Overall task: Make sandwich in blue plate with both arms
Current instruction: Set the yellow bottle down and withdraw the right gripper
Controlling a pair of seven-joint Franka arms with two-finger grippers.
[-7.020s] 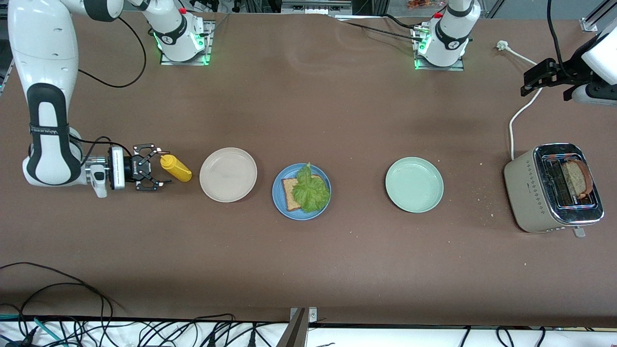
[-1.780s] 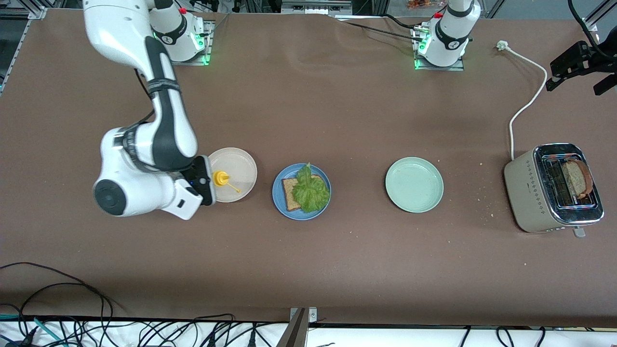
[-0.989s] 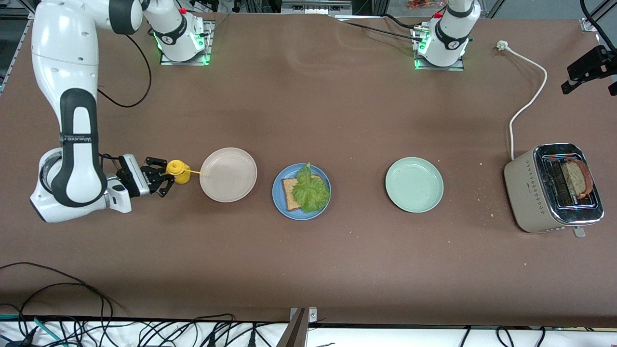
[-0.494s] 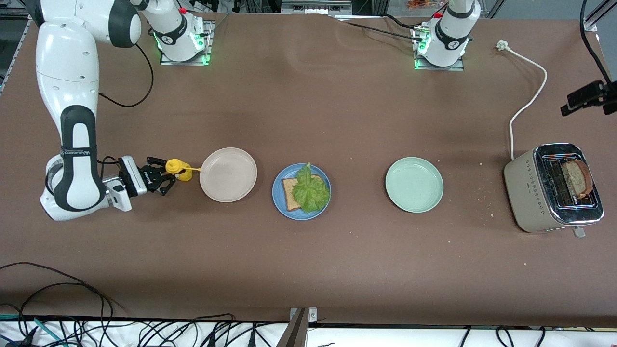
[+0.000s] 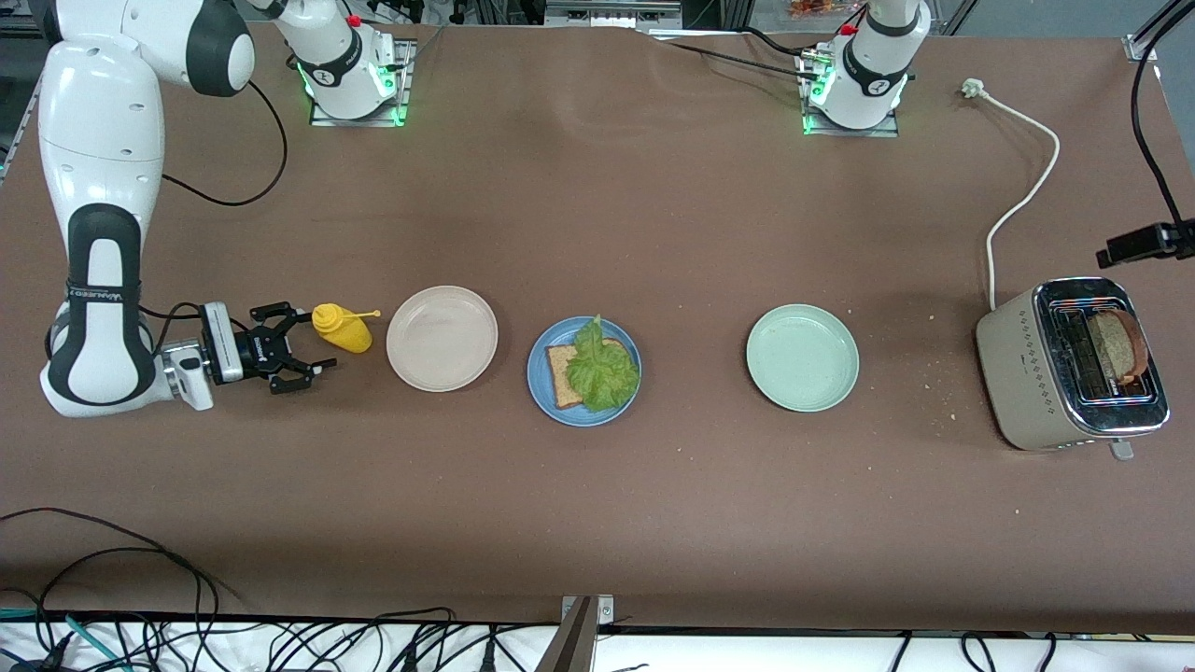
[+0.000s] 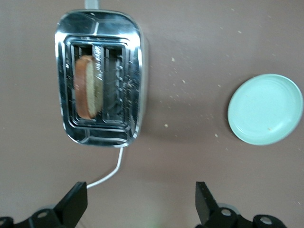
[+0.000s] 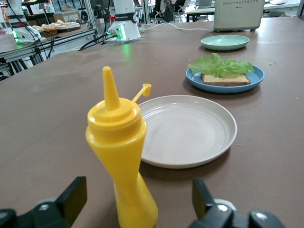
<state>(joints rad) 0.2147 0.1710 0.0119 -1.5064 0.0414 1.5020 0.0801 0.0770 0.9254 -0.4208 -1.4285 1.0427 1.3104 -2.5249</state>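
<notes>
One slice (image 5: 1117, 345) sits in the toaster (image 5: 1074, 366) at frame right under the spread left tool (image 6: 137, 206); a misaligned descent could jam, while the spread right tool (image 5: 301, 353) could topple the bottle (image 5: 338, 328).

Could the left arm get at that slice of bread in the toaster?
Probably yes. The left gripper hangs open over the table beside the toaster, and the bread slice stands up out of its slot with nothing over it.

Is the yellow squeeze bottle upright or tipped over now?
Upright: the yellow squeeze bottle stands on its base on the table, nozzle up, beside the beige plate.
</notes>
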